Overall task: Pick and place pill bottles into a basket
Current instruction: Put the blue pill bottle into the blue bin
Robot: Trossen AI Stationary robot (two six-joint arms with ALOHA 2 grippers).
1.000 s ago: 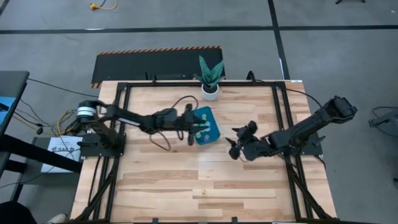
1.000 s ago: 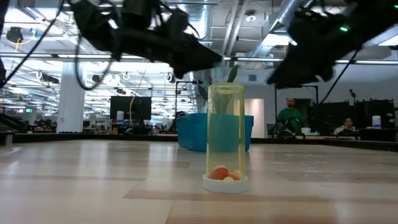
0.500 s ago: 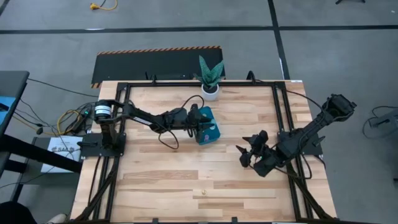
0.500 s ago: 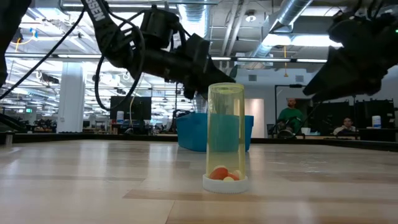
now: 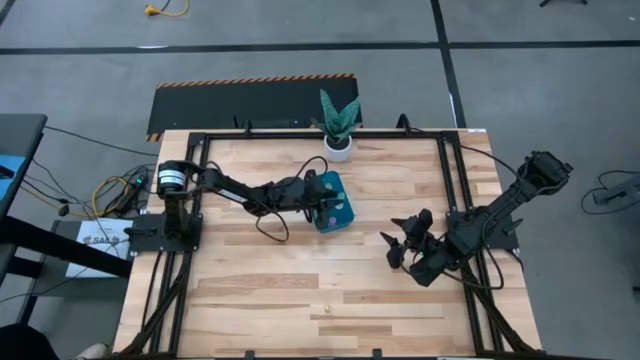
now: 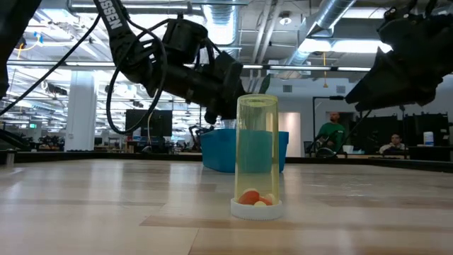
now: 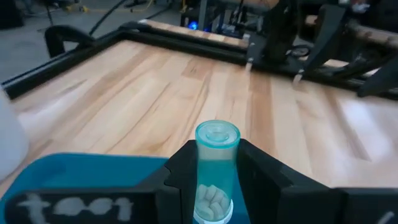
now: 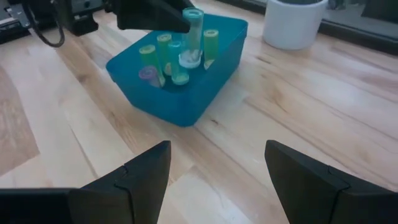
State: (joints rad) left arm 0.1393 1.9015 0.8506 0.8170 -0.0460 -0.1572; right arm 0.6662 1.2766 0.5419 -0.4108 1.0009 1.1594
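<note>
The teal-blue basket (image 5: 333,203) stands at the table's middle, with several small bottles (image 8: 163,55) upright in it; it also shows in the low view (image 6: 212,150) and the right wrist view (image 8: 186,93). My left gripper (image 5: 322,197) is over the basket, shut on a teal bottle (image 7: 216,168). A yellow bottle (image 6: 257,156) stands cap down on the table near the front edge (image 5: 322,311). My right gripper (image 5: 405,245) is open and empty, right of the basket, its fingers (image 8: 143,180) wide apart. My left gripper pinches the teal bottle's sides (image 7: 202,171) between its two fingers, near the bottle's upper end (image 8: 191,22). The fingers come from the table's left, slanting a little down, and lie across the bottle. The bottle stands upright, white cap (image 8: 189,59) down, its lower end among the bottles in the basket.
A white plant pot (image 5: 338,147) stands at the far edge behind the basket. Black frame rails (image 5: 200,200) run along the table's sides. Bare wood lies between the basket and the yellow bottle. People sit in the room beyond (image 6: 329,134).
My left gripper has gone toward the table's right edge, from beside the basket to over it, and has come down a little. My right gripper has drawn back toward the table's right and near edges, away from the basket, then kept still.
</note>
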